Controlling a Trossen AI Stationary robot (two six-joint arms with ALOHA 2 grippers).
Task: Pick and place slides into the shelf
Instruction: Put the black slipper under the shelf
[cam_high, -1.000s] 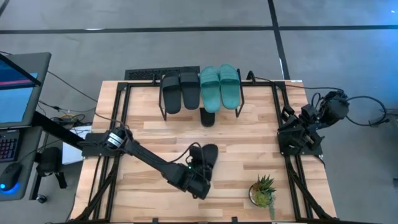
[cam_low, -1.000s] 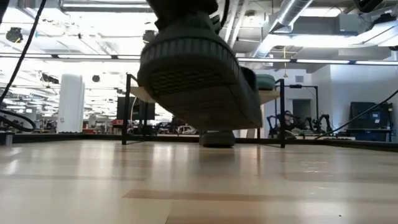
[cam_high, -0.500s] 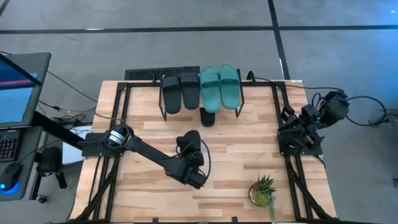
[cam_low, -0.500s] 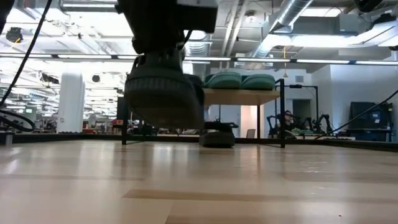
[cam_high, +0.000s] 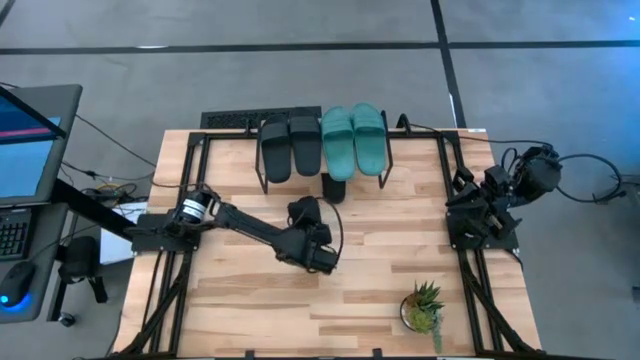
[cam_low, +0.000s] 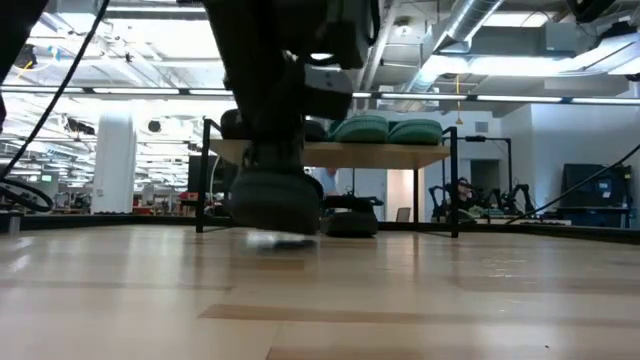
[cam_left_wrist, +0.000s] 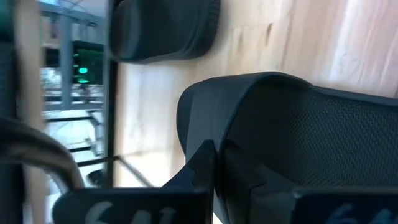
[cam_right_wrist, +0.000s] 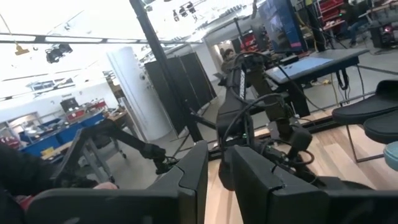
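My left gripper (cam_high: 313, 243) is out over the middle of the table, shut on a black slide (cam_high: 304, 214) that shows dark and low in the low view (cam_low: 275, 195). The shelf (cam_low: 330, 153) stands at the far edge. Two black slides (cam_high: 289, 147) and two teal slides (cam_high: 353, 139) lie on its top board. Another black slide (cam_high: 333, 187) rests sole-down on the table under the shelf, also in the left wrist view (cam_left_wrist: 165, 28). My right gripper (cam_right_wrist: 219, 171) is slightly open, parked at the table's right edge. My left gripper pinches the black slide's rim at the end nearest the arm (cam_left_wrist: 217, 146) between its two fingers (cam_left_wrist: 202, 168). It comes from the near side and slants downward. The slide reaches toward the shelf, its lower end (cam_low: 272, 228) at table height; whether it touches I cannot tell.
A small potted plant (cam_high: 424, 307) stands near the table's near right corner. The black metal frames of the arms run along the left (cam_high: 185, 170) and right (cam_high: 470, 270) sides. Bare wood (cam_high: 390, 230) lies between the held slide and the right arm.
My left gripper has carried the black slide from the near middle of the table toward the far edge and the shelf, and has lowered it. The slide was high with its sole facing the low camera; now it sits low by the table, farther from that camera.
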